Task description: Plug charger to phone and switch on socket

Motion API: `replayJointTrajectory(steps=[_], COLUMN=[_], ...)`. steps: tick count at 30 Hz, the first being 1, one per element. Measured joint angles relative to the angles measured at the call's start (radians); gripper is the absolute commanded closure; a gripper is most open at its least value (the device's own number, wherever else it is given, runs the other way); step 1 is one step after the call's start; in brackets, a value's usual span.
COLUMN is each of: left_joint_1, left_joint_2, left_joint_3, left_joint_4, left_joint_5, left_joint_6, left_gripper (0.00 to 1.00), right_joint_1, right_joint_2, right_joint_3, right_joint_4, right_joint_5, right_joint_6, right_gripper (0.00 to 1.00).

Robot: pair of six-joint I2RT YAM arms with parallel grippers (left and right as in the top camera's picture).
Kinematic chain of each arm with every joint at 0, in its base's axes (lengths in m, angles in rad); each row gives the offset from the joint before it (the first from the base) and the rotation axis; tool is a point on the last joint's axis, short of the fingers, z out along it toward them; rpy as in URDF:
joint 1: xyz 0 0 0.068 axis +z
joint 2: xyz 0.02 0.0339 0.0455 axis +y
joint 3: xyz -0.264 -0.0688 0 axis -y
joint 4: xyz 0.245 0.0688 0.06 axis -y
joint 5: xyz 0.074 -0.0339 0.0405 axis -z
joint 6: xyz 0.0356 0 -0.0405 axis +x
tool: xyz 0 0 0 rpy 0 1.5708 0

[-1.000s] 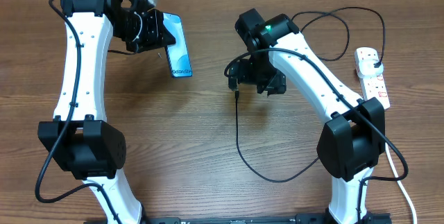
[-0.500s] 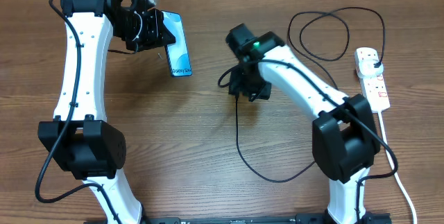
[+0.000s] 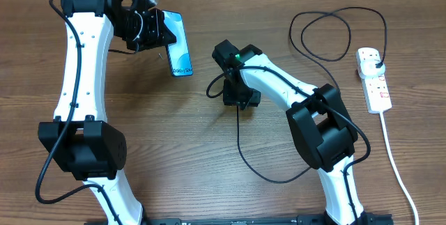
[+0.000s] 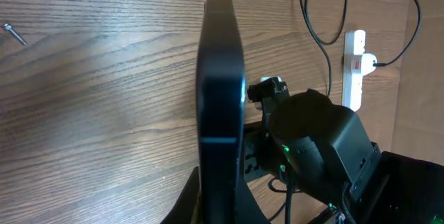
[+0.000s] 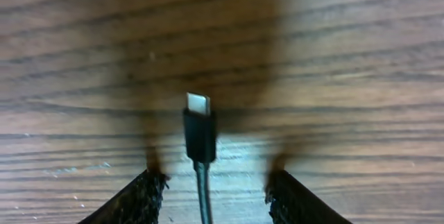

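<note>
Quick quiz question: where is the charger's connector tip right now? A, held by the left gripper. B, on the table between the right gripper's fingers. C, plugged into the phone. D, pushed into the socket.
B: the right wrist view shows the connector lying unplugged on the table, with the right gripper straddling it and a gap on each side.

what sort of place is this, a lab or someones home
Probably a robotics lab bench: a left arm and right arm fixed at a wooden table, plus a phone, charger and socket.
</note>
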Motion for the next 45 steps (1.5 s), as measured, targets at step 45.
replayJointTrajectory(steps=[45], left_joint_1=[0.000], left_joint_2=[0.000], left_joint_3=[-0.002], left_joint_4=[0.087], left_joint_5=[0.125], left_joint_6=[0.115], left_gripper=[0.96], right_joint_1=[-0.027], right_joint_2=[-0.010], right_joint_3=[0.001], right_joint_4=[0.125], right_joint_5=[-0.159], right_joint_6=[-0.172], right_gripper=[0.96])
